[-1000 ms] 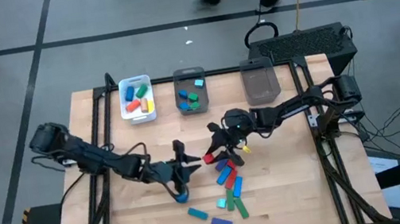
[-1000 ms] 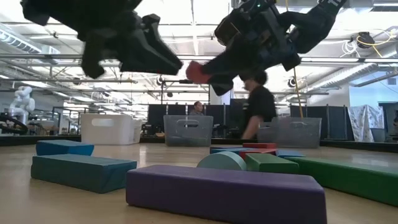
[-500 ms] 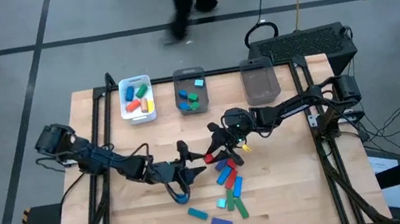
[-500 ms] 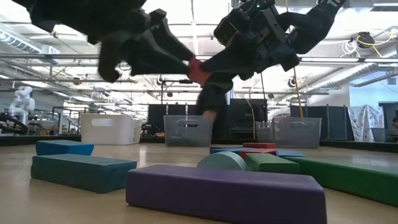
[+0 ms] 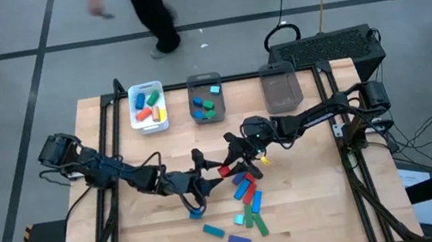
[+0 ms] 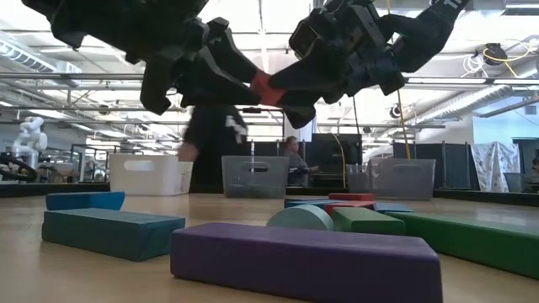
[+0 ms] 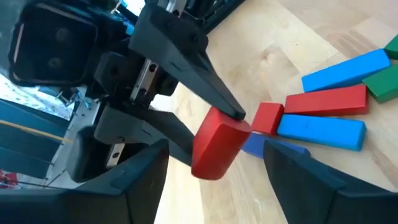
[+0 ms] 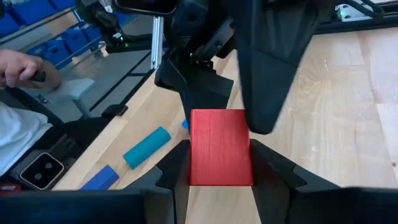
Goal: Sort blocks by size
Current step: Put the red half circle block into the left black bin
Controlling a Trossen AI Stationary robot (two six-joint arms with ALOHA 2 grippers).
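1. High view: the right hand [image 5: 228, 169] pinches a red block [image 5: 225, 171] above mid-table, and the left hand [image 5: 208, 172] meets it from the other side, fingers spread around the block's near end. Loose blocks [image 5: 246, 203] lie scattered just past both hands toward the front edge, with bare wood left of them. A white tray [image 5: 148, 107] and two grey bins [image 5: 206, 97] sit along the back edge, well apart from the hands.
2. Low view: the red block [image 6: 264, 87] hangs high off the table [image 6: 101, 278] between the two hands. A purple bar [image 6: 305, 261] lies nearest, a teal bar [image 6: 111, 231] beside it; a person [image 6: 212, 139] walks behind.
3. Left wrist view: the left fingers [image 7: 305, 174] stand wide (nothing gripped), with the red block [image 7: 219, 142] ahead in the other hand.
4. Right wrist view: the red block [image 8: 220, 147] is clamped between the right fingers [image 8: 272, 168].
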